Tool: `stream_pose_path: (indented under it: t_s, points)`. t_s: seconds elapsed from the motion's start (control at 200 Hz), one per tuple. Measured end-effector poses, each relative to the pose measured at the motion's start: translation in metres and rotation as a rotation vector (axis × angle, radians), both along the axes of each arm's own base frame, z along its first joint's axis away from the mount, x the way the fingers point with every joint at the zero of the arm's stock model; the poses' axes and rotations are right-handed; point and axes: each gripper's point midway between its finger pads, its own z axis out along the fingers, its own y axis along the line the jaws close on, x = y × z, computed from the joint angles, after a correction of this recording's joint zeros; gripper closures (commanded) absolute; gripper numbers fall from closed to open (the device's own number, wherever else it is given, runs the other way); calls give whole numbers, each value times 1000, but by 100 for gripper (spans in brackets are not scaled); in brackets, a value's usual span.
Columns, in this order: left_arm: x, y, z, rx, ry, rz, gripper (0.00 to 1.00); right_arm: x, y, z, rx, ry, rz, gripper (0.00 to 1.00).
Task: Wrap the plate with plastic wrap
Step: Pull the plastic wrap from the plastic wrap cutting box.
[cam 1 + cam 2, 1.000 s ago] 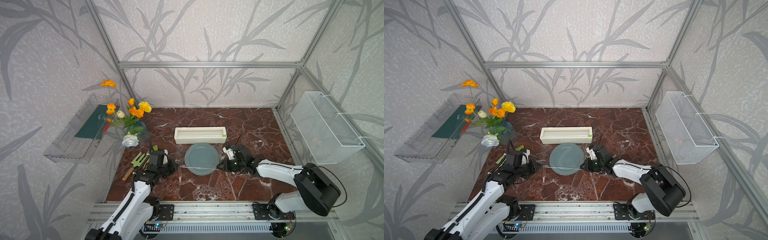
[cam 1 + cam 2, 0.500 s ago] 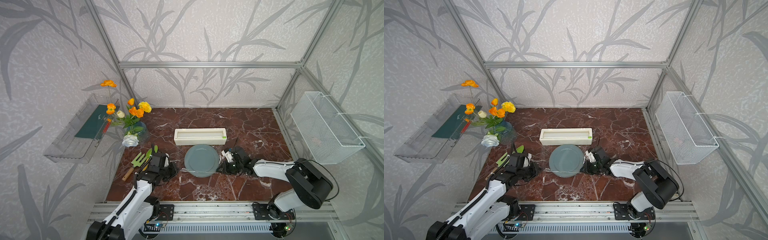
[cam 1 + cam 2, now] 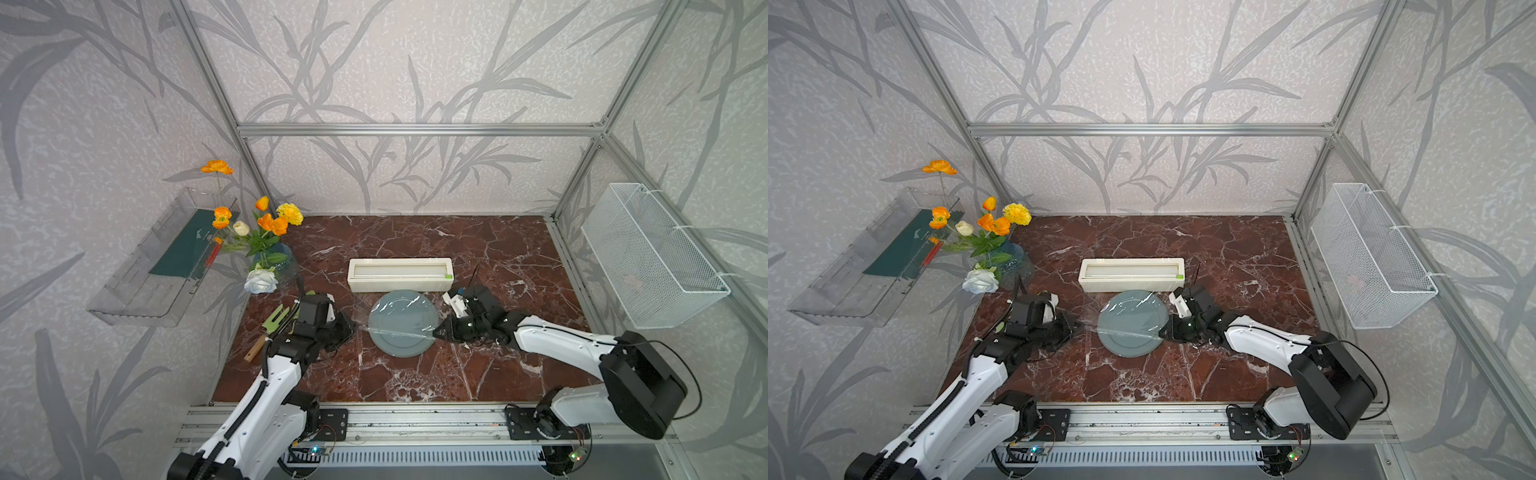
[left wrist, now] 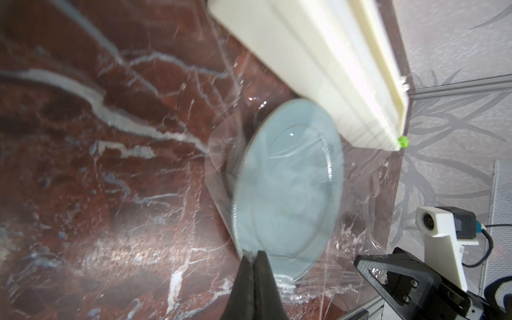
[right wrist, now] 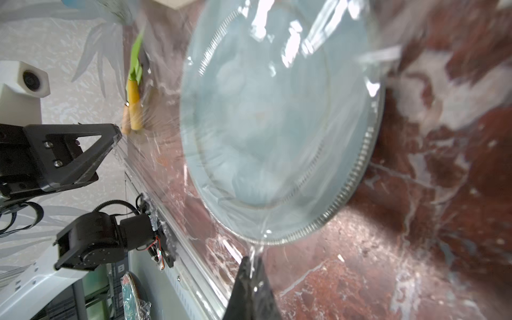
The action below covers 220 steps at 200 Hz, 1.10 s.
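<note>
**Surface.** Red-brown marble table (image 3: pixel 415 237) with white veins, enclosed by leaf-patterned walls (image 3: pixel 415 62) on an aluminium frame (image 3: pixel 415 129).

**Edges.** Walls close the back and both sides. A rail (image 3: pixel 415 422) carrying both arm bases runs along the front. Open marble lies behind the box and in front of the plate.

**Centre.** The plate (image 3: pixel 403 345) lies flat on the table, its back rim just beside the cream box (image 3: pixel 400 275). The wrap (image 3: pixel 390 331) is stretched across the plate from side to side. The left gripper (image 3: pixel 352 328) and right gripper (image 3: pixel 436 332) sit low at opposite rims, each with jaws together, pinching a film edge.

**Left side.** A green fork (image 3: pixel 272 326) and a vase (image 3: pixel 276 262) of flowers.

**Containers.** Clear shelf (image 3: pixel 137 291) on the left wall — holds a green book (image 3: pixel 187 249). Wire basket (image 3: pixel 652 257) on the right wall — contents unclear.
</note>
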Motion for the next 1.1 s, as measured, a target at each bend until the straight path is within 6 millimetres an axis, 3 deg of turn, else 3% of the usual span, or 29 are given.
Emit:
stream_pose_path:
  t_s: [0.185,0.34,0.455,0.605,1.1]
  points:
    - [45,6,78,40,-170,53,100,58,1,94,75,-214,-78,100]
    - [76,8,127,76,-266,74,100,86,1,144,113,-308,-102,100]
    - [94,7,147,101,-296,71,100,94,1,156,114,-326,-108,100]
    - [108,6,157,126,-305,61,100,100,-1,165,106,-348,-105,100]
    - [110,6,178,143,-326,46,100,105,-5,181,101,-371,-106,100]
